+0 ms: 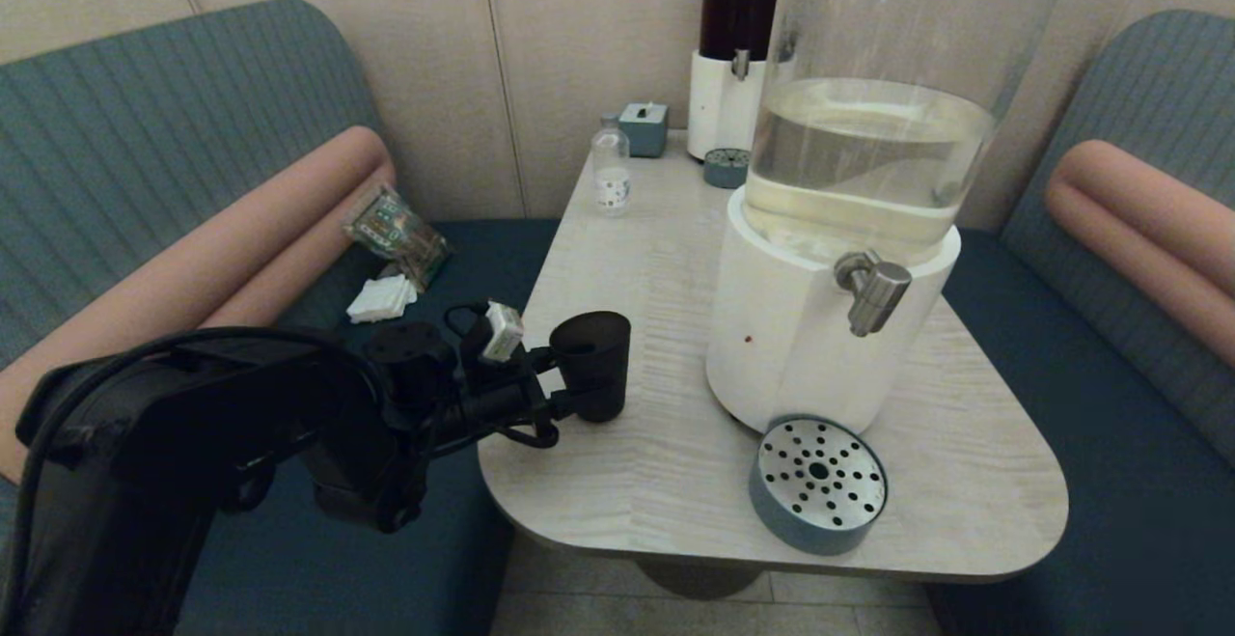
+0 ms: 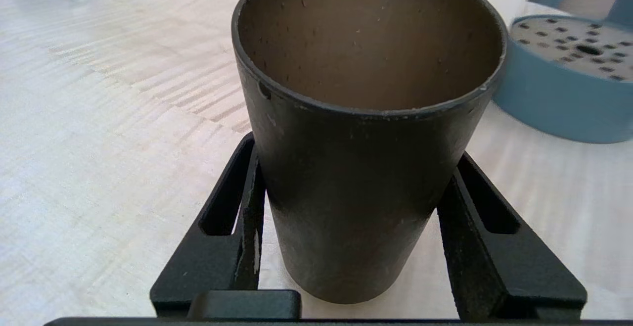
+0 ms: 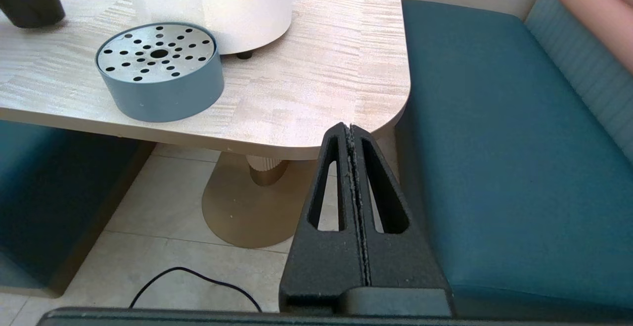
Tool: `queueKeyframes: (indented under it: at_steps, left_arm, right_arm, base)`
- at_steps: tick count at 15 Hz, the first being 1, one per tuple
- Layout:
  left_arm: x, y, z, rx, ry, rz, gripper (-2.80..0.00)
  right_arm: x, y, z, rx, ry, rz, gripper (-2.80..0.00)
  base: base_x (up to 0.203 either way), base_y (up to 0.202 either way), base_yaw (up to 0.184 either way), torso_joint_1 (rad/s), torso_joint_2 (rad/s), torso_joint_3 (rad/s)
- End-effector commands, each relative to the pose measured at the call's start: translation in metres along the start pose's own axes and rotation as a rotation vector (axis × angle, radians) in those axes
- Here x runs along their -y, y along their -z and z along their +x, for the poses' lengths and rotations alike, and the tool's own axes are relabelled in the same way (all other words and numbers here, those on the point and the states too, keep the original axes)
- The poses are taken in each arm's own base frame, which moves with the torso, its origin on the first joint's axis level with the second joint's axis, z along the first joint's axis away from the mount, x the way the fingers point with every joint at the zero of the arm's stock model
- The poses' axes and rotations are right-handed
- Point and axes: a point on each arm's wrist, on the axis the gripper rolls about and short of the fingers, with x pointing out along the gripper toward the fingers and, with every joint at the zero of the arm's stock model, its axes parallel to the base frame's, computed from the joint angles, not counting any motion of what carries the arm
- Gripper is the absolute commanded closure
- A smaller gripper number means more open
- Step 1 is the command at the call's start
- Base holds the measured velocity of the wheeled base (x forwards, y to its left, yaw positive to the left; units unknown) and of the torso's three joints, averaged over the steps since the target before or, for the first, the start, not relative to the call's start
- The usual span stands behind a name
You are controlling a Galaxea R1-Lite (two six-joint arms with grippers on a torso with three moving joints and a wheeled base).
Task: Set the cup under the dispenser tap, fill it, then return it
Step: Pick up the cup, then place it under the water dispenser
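Observation:
The cup (image 1: 590,366) is a dark tapered tumbler, upright near the table's left edge, its base on or just above the tabletop. No liquid shows inside the cup (image 2: 366,167). My left gripper (image 1: 571,402) reaches in from the left, and its fingers (image 2: 249,177) press both sides of the cup, shut on it (image 2: 356,150). The dispenser tap (image 1: 873,290) is a steel spigot on the white-based dispenser (image 1: 801,327), to the cup's right and higher. My right gripper (image 3: 350,128) hangs shut and empty below the table's near right corner.
A round blue drip tray (image 1: 818,496) with a perforated steel top sits below the tap near the front edge. At the back of the table (image 1: 637,260) stand a small clear bottle (image 1: 611,171), a dark-liquid dispenser (image 1: 735,47) and a blue box (image 1: 644,126). Benches flank the table.

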Motion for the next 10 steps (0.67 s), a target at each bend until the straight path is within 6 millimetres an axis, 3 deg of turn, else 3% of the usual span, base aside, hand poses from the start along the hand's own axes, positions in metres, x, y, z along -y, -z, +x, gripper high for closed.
queueKeyframes:
  at_steps: [1,6,10]
  left_arm:
    - [0.007,-0.018,-0.005,0.015,0.006,0.020,0.00]
    - [0.046,-0.061,-0.022,0.024,0.042,0.026,0.00]
    - [0.107,-0.085,0.008,0.059,0.146,0.007,0.00]
  right_arm:
    - [0.000,0.004,0.001,-0.015,-0.001,-0.001,0.00]
    - [0.000,0.004,0.001,-0.015,0.000,-0.001,0.00]
    - [0.000,0.004,0.001,-0.015,0.000,-0.001,0.00]
  base:
    - [0.000,0.000,0.000,0.000,0.00,0.000]
    - [0.000,0.000,0.000,0.000,0.00,0.000]
    - [0.000,0.000,0.000,0.000,0.00,0.000]
